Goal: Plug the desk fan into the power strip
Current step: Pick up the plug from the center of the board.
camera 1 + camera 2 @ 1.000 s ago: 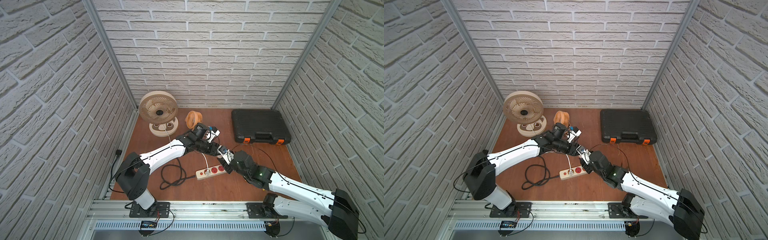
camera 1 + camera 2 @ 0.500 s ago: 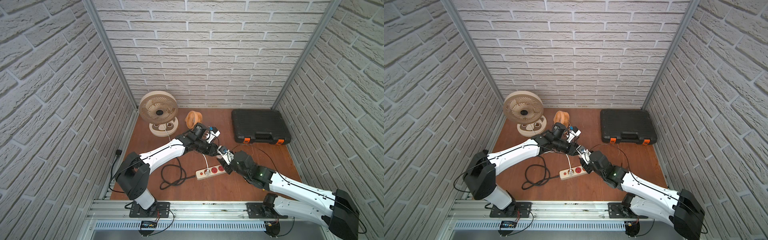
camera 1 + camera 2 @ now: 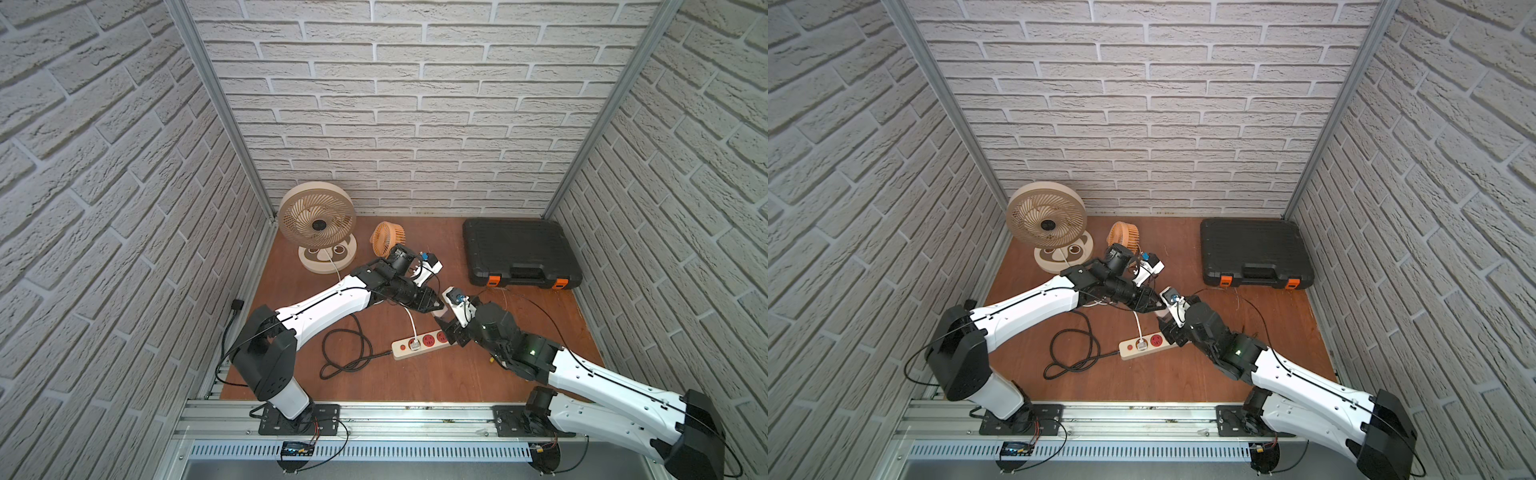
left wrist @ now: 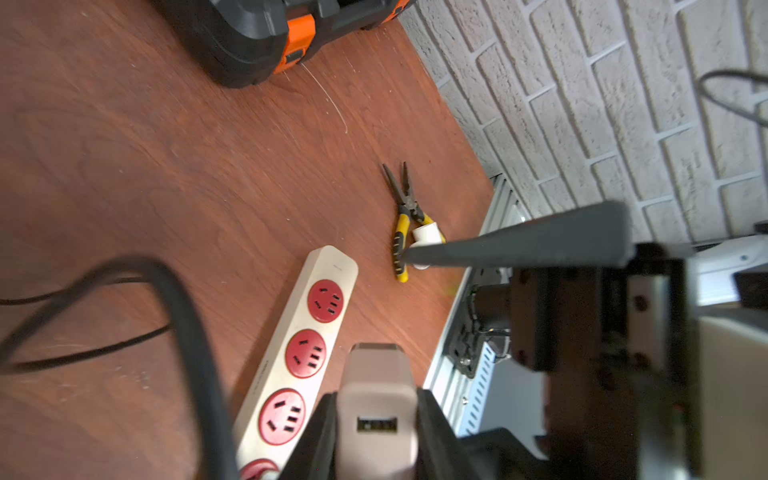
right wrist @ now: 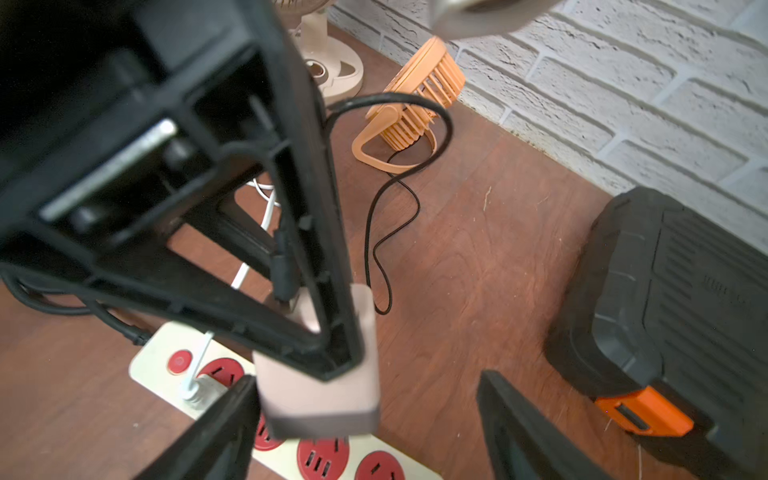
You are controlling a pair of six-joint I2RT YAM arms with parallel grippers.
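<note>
- On the tabletop [image 3: 415,386], beneath both arms, the power strip [image 4: 334,266] lies flat with its sockets facing up. A white plug [image 5: 195,390] fills the socket beside its red button [image 5: 179,361], and the other three red sockets are free.
- Well above the strip, and not touching it, hangs a pinkish charger block [image 5: 320,390]. Its USB port [image 4: 376,424] is empty, and its prongs are not shown.
- Over the last second the left jaws have narrowed from wide open. Their fingers [image 4: 322,440] now press both flanks of the block with no gap showing, which I read as a grip, though they may not have finished closing.
- The right jaws have not moved and stand apart. One finger [image 5: 226,419] is against the block, and the other [image 5: 523,436] is well clear of it with bare wood between, so this is no grip.
- For the task this looks like a handover. The left arm now carries the block, so the right arm can back away before the block goes down into a free socket.
- The strip lies below and just beyond both sets of fingertips, and in the right wrist view the free sockets sit right under the block.
- Farther out, a thin black lead [image 5: 368,249] trails from the small orange fan [image 3: 388,239], probably the fan to be plugged in, and its end is hidden.
- The strip's thick black cord [image 5: 124,330] runs off toward the left arm's base.
- A big beige fan [image 3: 318,216] stands in the back corner, and a black tool case [image 3: 519,253] lies well apart.
</note>
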